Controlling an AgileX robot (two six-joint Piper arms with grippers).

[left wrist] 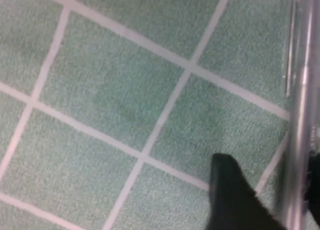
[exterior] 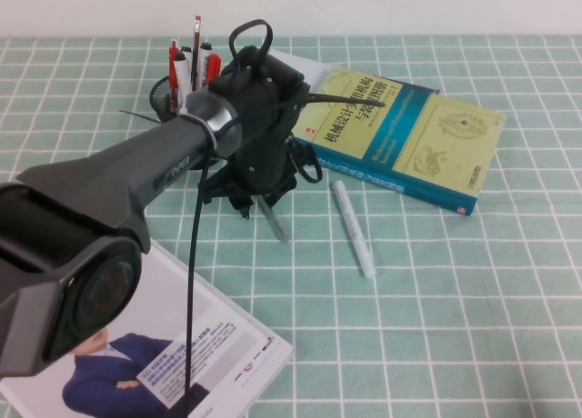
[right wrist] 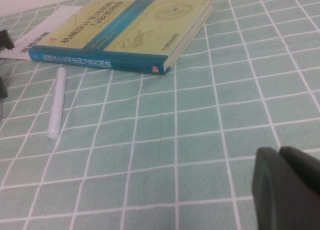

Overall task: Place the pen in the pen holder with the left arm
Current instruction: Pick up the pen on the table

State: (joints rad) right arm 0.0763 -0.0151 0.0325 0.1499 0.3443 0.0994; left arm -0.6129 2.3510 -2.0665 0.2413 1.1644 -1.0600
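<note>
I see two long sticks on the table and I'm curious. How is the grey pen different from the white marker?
The pen is thin and grey; the white marker is thicker. The left gripper is down over the pen, while the marker lies out in the open. Both lie flat on the checked cloth.

High view overlooks; wrist views skim the tablecloth closely.
</note>
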